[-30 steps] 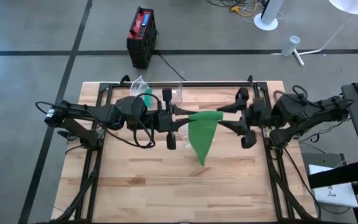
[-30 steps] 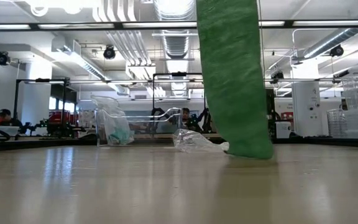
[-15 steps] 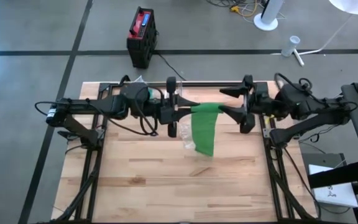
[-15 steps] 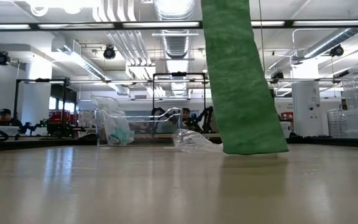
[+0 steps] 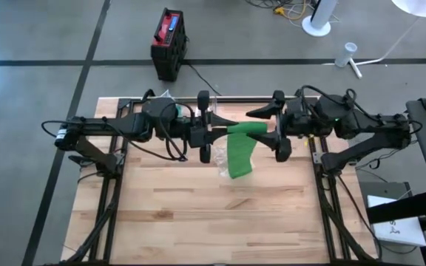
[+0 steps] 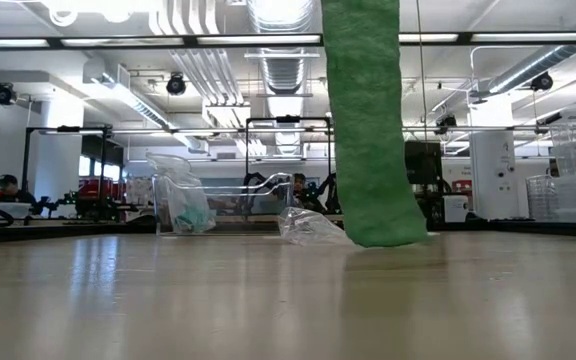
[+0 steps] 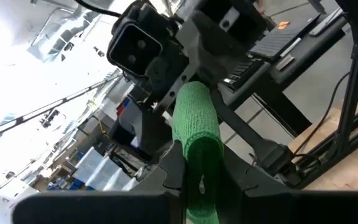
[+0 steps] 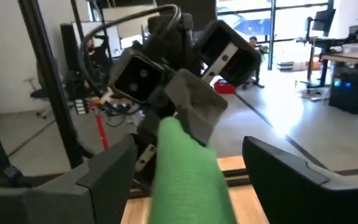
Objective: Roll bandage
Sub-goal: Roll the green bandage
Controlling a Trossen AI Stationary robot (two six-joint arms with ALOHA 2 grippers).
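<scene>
Left claw [image 5: 214, 134] pinches the green bandage [image 5: 239, 150] end; right claw [image 5: 270, 127], spread wide, should close squarely on the strip before winding.

A wooden surface [image 5: 198, 222] sits on a grey floor [image 5: 35, 96]. On its far edge lies a clear bin [image 6: 223, 205] holding crumpled plastic [image 6: 180, 200]; another plastic wrapper [image 6: 310, 226] lies just beside it. Beyond the surface, a red-and-black box [image 5: 168, 43] stands on the floor, with a white lamp base [image 5: 317, 26] and a white cup [image 5: 349, 52] well apart from it.
</scene>
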